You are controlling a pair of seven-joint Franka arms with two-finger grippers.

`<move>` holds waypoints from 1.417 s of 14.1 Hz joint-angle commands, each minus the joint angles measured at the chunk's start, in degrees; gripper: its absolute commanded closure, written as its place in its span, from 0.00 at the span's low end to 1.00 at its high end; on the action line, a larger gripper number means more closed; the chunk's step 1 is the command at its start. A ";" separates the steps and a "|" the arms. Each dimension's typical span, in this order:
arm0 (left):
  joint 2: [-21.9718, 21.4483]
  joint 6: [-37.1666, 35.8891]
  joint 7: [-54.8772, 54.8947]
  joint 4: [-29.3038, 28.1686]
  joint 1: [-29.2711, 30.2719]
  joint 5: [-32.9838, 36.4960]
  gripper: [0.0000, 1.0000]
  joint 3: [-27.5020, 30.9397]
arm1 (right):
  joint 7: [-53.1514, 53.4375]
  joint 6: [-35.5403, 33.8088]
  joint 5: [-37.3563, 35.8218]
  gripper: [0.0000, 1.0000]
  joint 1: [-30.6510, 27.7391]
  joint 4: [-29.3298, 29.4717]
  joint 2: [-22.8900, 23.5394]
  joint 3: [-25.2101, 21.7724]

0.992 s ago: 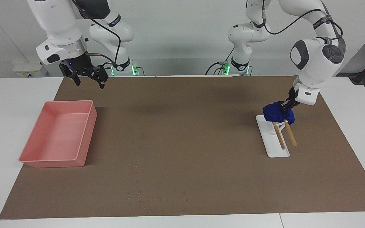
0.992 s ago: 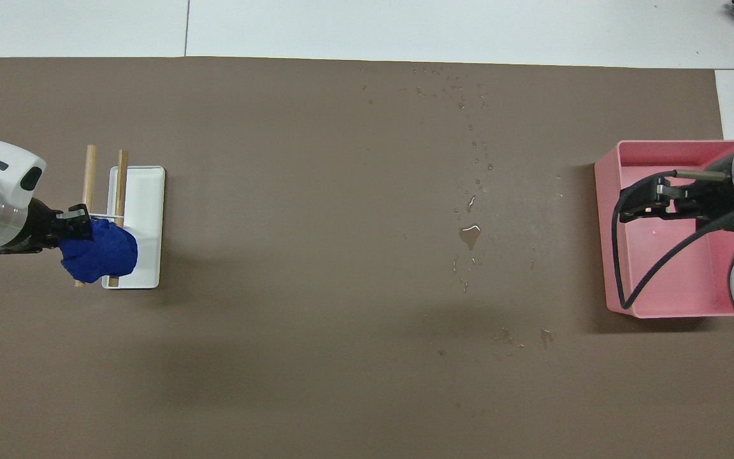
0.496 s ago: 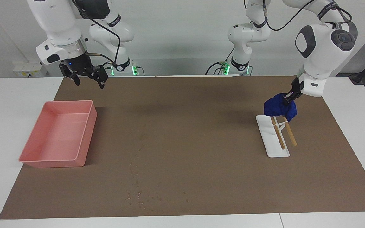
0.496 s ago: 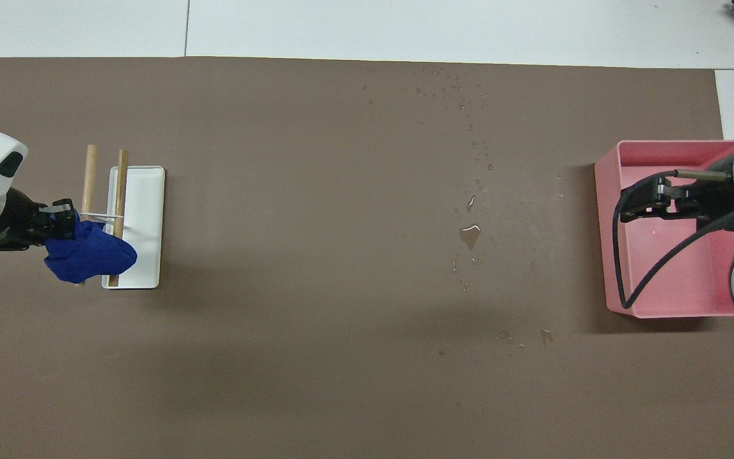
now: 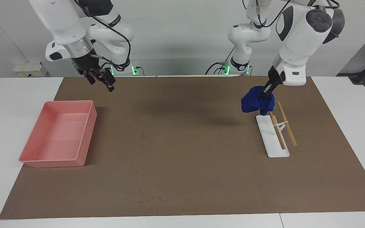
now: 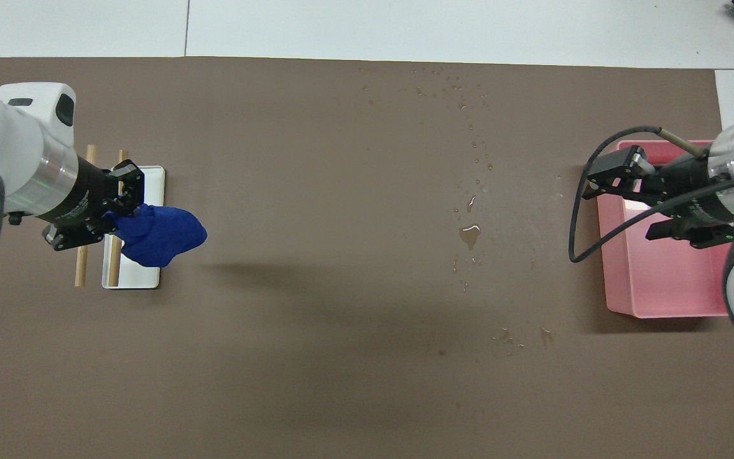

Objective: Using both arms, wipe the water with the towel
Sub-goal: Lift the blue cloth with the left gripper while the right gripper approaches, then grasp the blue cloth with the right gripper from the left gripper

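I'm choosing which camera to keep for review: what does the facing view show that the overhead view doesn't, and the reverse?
Facing only: both arms' bases and upper links, and the towel hanging clear above the mat.
Overhead only: the largest puddle of the water, plainly outlined.
Both: left gripper shut on the towel by the white rack, right gripper open near the pink bin.

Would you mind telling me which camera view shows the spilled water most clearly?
The overhead view: the water glistens there as a small puddle, with droplets trailing away from the robots across the brown mat. In the facing view the water is only faint specks near the mat's edge farthest from the robots.
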 commanded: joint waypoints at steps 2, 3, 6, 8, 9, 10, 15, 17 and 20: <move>1.16 -0.70 -14.21 3.17 -0.10 -3.78 1.00 -4.07 | 21.78 4.29 6.44 0.00 3.97 0.79 1.74 0.17; 1.16 -0.09 -16.85 3.08 -0.19 -5.02 1.00 -4.95 | 28.37 5.78 9.51 0.00 4.68 0.88 2.00 0.17; 1.16 5.34 -28.79 3.08 -0.19 -5.20 1.00 -10.39 | 44.73 11.23 15.93 0.00 8.01 0.79 3.59 0.17; 1.25 8.78 -36.70 3.17 -0.19 -5.20 1.00 -12.94 | 50.99 13.17 17.79 0.01 10.74 0.79 5.08 0.17; 1.25 9.83 -39.61 3.25 -0.19 -5.20 1.00 -14.52 | 52.85 14.22 18.41 0.04 12.32 0.45 5.26 0.17; 1.25 11.50 -42.51 4.13 -0.19 -5.20 1.00 -15.93 | 54.17 15.28 18.59 0.05 13.20 -0.08 5.26 0.17; 1.42 14.94 -54.48 6.50 -0.28 -4.68 1.00 -21.47 | 57.35 18.10 21.40 0.05 15.40 -0.87 5.61 0.17; 1.42 15.55 -58.95 7.82 -0.28 -4.41 1.00 -23.58 | 58.57 19.14 21.49 0.05 15.76 -1.14 5.61 0.17; 1.42 19.24 -65.28 8.44 -0.37 -0.47 1.00 -28.05 | 60.95 21.52 21.49 0.05 17.87 -2.02 5.78 0.17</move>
